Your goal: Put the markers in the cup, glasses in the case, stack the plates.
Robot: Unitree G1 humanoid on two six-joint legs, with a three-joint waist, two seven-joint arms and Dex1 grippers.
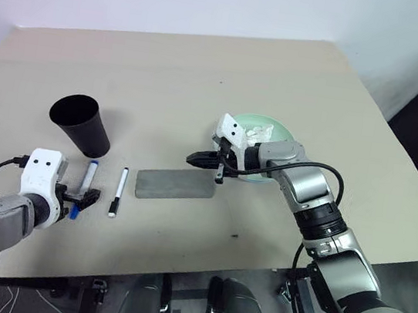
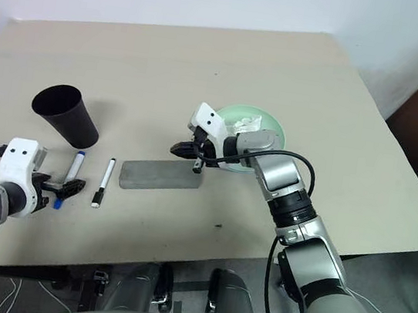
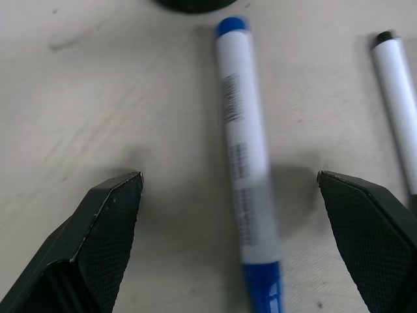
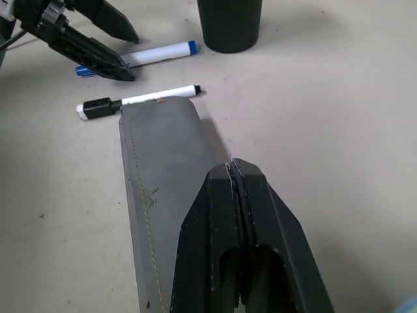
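A blue-capped marker (image 1: 87, 178) and a black-capped marker (image 1: 118, 190) lie side by side on the table in front of the black cup (image 1: 79, 124). My left gripper (image 1: 82, 199) is open and low over the blue marker (image 3: 244, 163), one finger (image 3: 107, 222) on each side of it, apart from it. The grey case (image 1: 175, 184) lies closed to the right of the markers. My right gripper (image 1: 197, 157) is shut with nothing in it, hovering over the case's right end (image 4: 163, 195). A mint green plate (image 1: 268, 123) sits behind that arm. The glasses are out of view.
A crumpled white tissue (image 1: 257, 134) lies on the green plate. The table's front edge (image 1: 178, 265) runs close below the markers and the case. Bare tabletop stretches behind the cup and to the right of the plate.
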